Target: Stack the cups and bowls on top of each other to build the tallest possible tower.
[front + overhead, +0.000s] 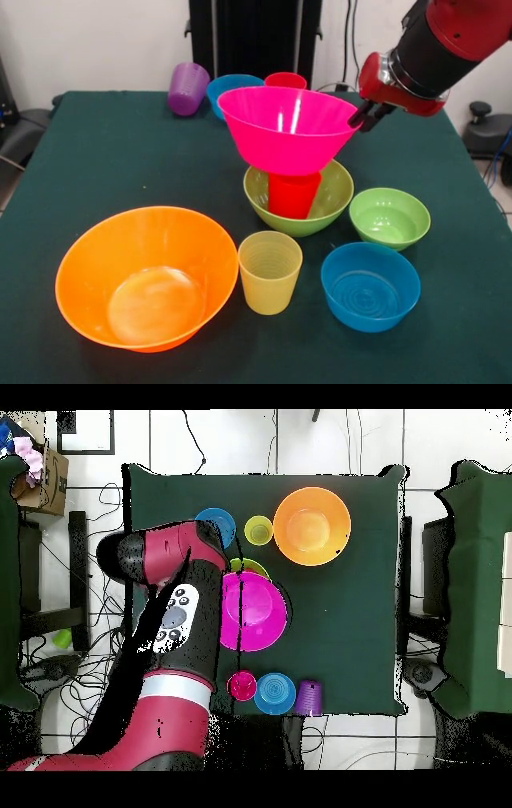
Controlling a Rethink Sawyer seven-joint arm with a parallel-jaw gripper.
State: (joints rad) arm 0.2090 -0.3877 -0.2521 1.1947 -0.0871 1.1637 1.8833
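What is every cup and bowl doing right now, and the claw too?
hot pink bowl: upright, perched on the bright red cup
bright red cup: standing in the medium green bowl
medium green bowl: upright, tower base
purple cup: tipped on its side
yellow cup: upright, empty
orange bowl: upright, empty
near blue bowl: upright, empty
small green bowl: upright, empty
claw: gripping the pink bowl's rim

Hot pink bowl [286,128] atop bright red cup [293,194], tool [366,117] gripping rim.

Bright, even light; soft shadows
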